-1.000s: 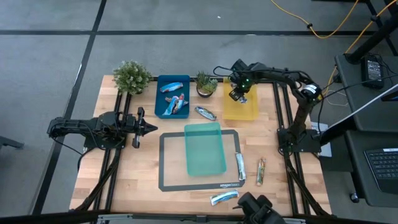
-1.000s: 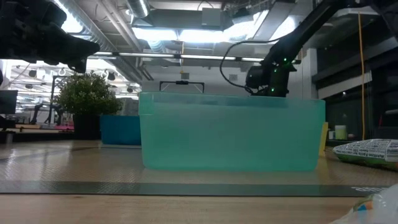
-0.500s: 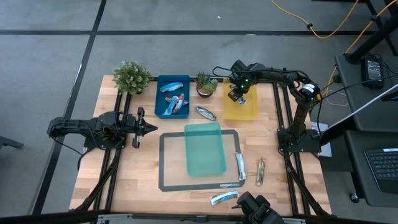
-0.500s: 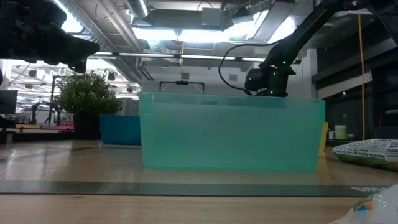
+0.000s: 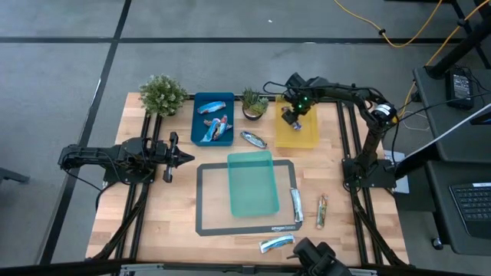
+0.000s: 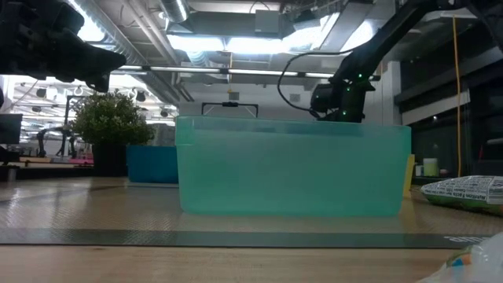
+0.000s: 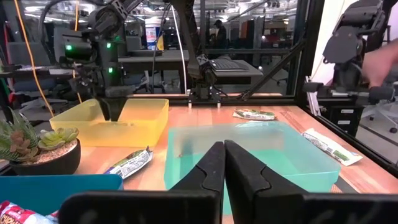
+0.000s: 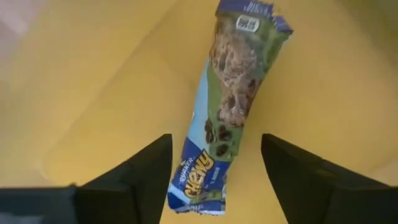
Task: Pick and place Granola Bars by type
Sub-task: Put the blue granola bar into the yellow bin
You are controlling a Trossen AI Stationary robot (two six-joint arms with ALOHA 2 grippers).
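My right gripper (image 5: pixel 291 116) hangs open over the yellow tray (image 5: pixel 307 135), pointing steeply down. In the right wrist view a blue-green granola bar (image 8: pixel 227 112) lies on the tray floor between the two spread fingers (image 8: pixel 216 149), with a gap on either side. My left gripper (image 5: pixel 184 157) is shut and level at the table's left side, holding nothing. Blue-orange bars (image 5: pixel 214 126) lie in the blue tray (image 5: pixel 201 107). Loose bars rest flat on the table: one (image 5: pixel 253 139) between the trays, two (image 5: pixel 296 205) (image 5: pixel 321 210) at the right and one (image 5: pixel 276 244) near the front edge.
A teal tray (image 5: pixel 253 182) stands on a dark-framed mat (image 5: pixel 207 222) at the table's middle. Two potted plants (image 5: pixel 163 94) (image 5: pixel 255 103) stand at the far edge on either side of the blue tray. Bare wood lies at the front left.
My right gripper has opened over the yellow tray while staying in place. The left arm has kept still.
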